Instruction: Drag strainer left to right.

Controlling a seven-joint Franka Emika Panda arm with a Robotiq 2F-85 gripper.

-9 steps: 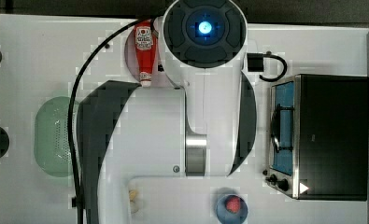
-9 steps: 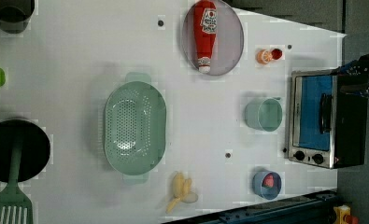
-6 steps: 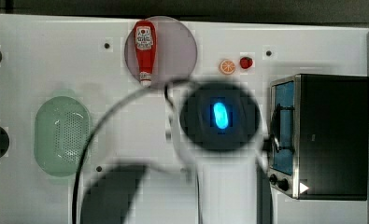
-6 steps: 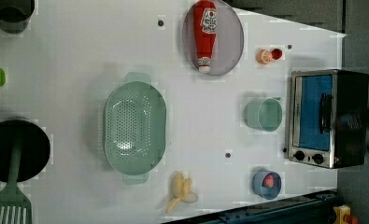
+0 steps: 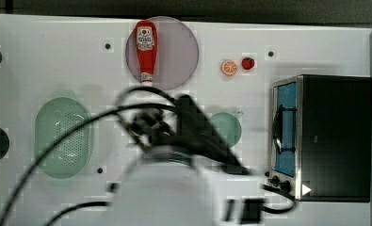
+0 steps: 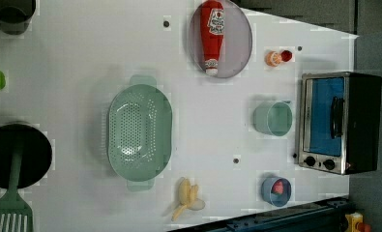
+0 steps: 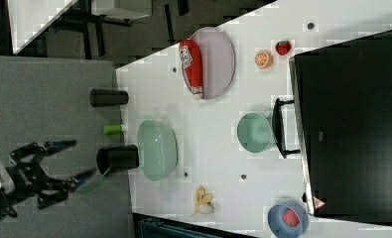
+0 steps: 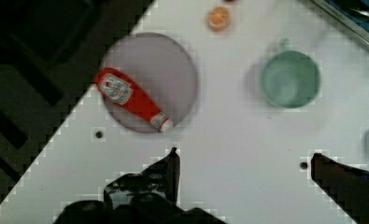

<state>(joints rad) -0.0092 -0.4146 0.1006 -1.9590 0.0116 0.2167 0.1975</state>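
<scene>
Lying well apart from the gripper (image 8: pixel 245 161), the strainer (image 6: pixel 139 131) is seen on the table (image 6: pixel 82 58). Jaws are spread wide, nothing held.

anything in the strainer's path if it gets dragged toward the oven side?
In the left view, bare table lies right of the strainer until the green cup, which stands in line before the toaster oven. The banana lies off the line.

Bright, even light — soft shadows, blocky pixelation, blurred arm (image 5: pixel 174 155).
</scene>
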